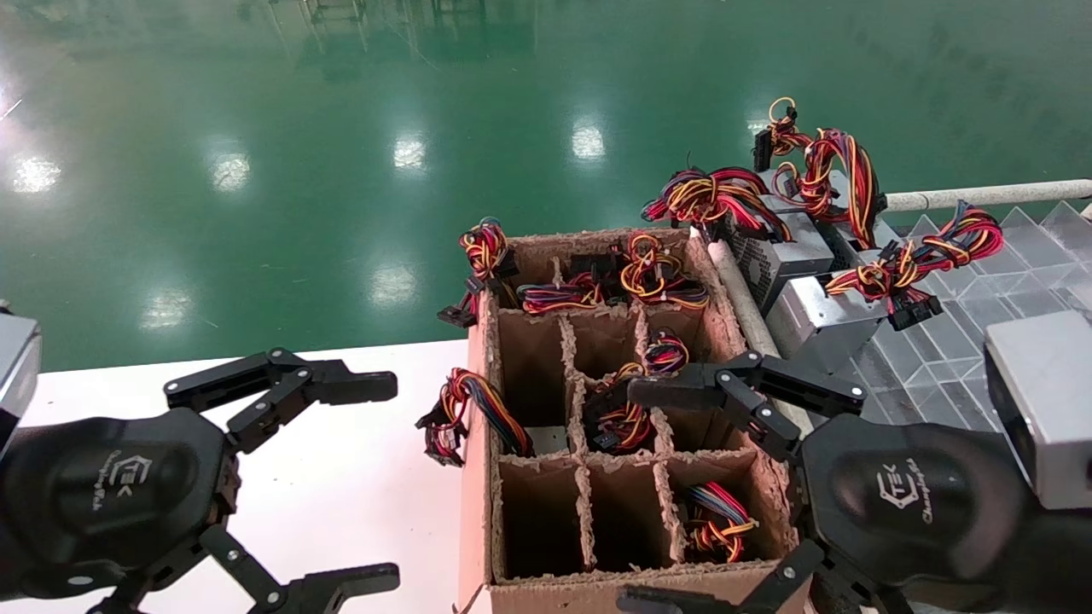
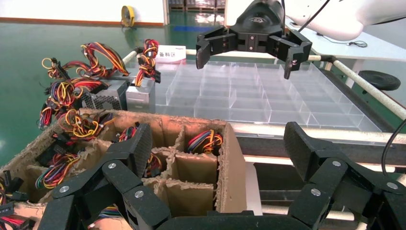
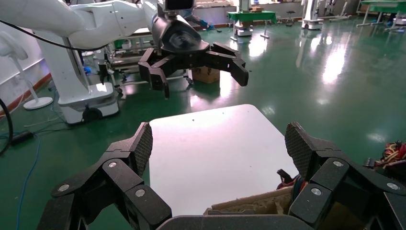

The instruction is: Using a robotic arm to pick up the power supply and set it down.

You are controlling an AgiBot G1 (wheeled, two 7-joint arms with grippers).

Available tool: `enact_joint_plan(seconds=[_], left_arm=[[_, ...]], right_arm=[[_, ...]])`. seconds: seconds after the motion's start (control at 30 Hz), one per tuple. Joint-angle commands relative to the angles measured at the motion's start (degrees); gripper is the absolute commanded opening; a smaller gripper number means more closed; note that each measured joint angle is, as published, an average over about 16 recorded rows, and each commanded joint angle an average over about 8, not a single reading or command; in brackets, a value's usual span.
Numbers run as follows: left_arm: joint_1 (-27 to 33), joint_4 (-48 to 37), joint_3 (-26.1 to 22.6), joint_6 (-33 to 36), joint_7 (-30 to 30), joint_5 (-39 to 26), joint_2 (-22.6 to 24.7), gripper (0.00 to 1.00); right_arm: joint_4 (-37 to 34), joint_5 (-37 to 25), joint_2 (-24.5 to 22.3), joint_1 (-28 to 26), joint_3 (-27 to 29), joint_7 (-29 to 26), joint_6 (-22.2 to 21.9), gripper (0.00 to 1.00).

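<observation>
Three silver-grey power supplies (image 1: 781,251) with red, yellow and orange wire loops lie together at the back right, on the near corner of a clear divided tray (image 1: 938,358). In the left wrist view those power supplies (image 2: 103,98) sit behind the carton. More wire bundles (image 1: 627,422) fill several cells of the brown divided carton (image 1: 473,477). My right gripper (image 1: 636,495) hangs open over the carton's right side, holding nothing. Over the white table, left of the carton, my left gripper (image 1: 388,482) is open and empty too.
A white table (image 1: 341,477) lies left of the carton. A white rail (image 1: 981,198) borders the tray's far edge. Two wire bundles hang over the carton's left wall. Green floor lies beyond the table. Another white robot base (image 3: 86,96) stands far off.
</observation>
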State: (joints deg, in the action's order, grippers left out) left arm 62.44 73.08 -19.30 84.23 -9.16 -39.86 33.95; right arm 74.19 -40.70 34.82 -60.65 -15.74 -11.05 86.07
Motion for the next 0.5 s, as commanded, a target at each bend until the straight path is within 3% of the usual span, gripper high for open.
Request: enact_joint_plan(seconds=[0.03, 0.5], left_arm=[[0.00, 0.00, 0.00, 0.00, 0.00, 0.00, 0.00, 1.00], [0.00, 0.00, 0.00, 0.00, 0.00, 0.00, 0.00, 1.00]], right_arm=[[-0.12, -0.22, 0.02, -0.18, -0.01, 0.06, -0.06, 1.00], [-0.50, -0.91, 0.13, -0.69, -0.19, 0.24, -0.29, 1.00]])
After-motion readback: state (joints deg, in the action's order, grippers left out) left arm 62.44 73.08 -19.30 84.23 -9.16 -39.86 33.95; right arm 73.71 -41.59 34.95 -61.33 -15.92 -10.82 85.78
